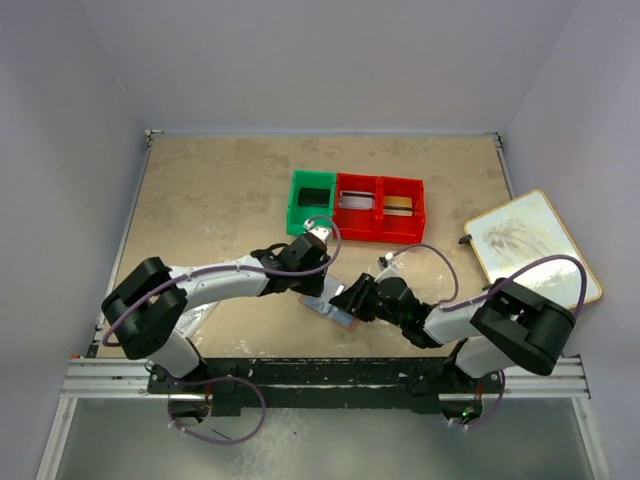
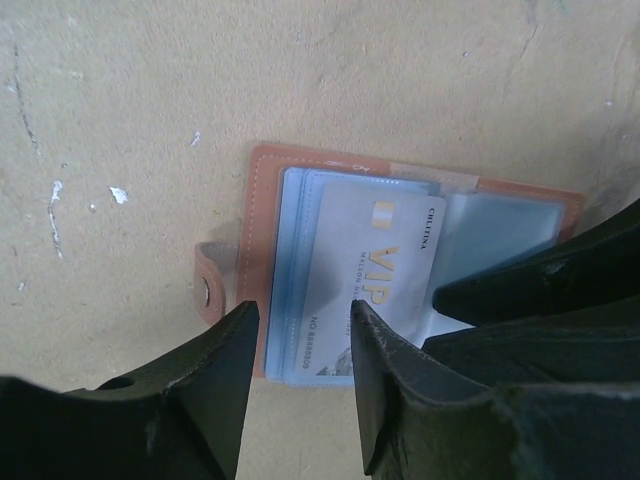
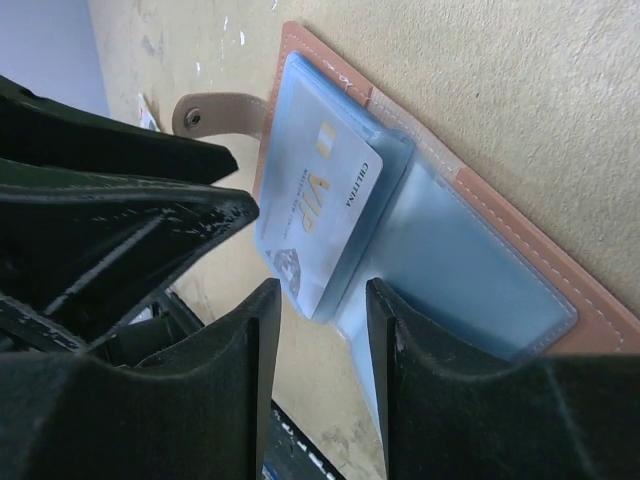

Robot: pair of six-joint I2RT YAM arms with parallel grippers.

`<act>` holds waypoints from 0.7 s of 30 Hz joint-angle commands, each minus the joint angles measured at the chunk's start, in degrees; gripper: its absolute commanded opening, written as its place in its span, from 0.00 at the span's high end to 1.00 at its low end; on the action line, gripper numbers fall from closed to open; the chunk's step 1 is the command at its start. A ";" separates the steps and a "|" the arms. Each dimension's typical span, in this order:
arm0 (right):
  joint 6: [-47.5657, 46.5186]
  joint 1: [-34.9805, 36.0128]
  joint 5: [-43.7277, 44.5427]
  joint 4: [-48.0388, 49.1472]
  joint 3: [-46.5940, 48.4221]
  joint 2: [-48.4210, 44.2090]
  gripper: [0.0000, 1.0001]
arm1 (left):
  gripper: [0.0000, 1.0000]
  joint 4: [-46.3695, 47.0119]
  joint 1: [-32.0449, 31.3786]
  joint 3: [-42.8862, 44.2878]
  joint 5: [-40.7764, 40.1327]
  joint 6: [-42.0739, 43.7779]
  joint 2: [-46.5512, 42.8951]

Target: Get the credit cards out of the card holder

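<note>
The card holder (image 1: 330,308) lies open and flat on the table, brown rim up, between my two grippers. In the left wrist view the card holder (image 2: 520,200) shows blue-grey clear sleeves and a pale card marked VIP (image 2: 385,270) sticking partly out of its left sleeve. My left gripper (image 2: 300,325) is open, its fingers hovering over the holder's left half near the snap strap (image 2: 207,290). My right gripper (image 3: 320,300) is open just over the near edge of the holder (image 3: 480,200), by the VIP card's (image 3: 330,195) corner. Neither gripper holds anything.
A green bin (image 1: 312,202) and two joined red bins (image 1: 380,208) stand behind the holder. A wooden-rimmed board with a drawing (image 1: 532,245) lies at the right edge. A pale sheet (image 1: 203,318) lies under the left arm.
</note>
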 commanded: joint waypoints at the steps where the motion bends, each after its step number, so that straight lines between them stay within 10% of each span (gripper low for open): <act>1: 1.26 0.25 1.44 4.14 -0.57 2.80 0.58 | 0.62 0.95 -0.87 2.01 -0.65 1.92 1.52; 21: 3.60 -0.35 -0.15 15.90 -0.26 10.17 0.80 | 0.84 -2.08 -3.95 0.43 -6.43 1.91 3.75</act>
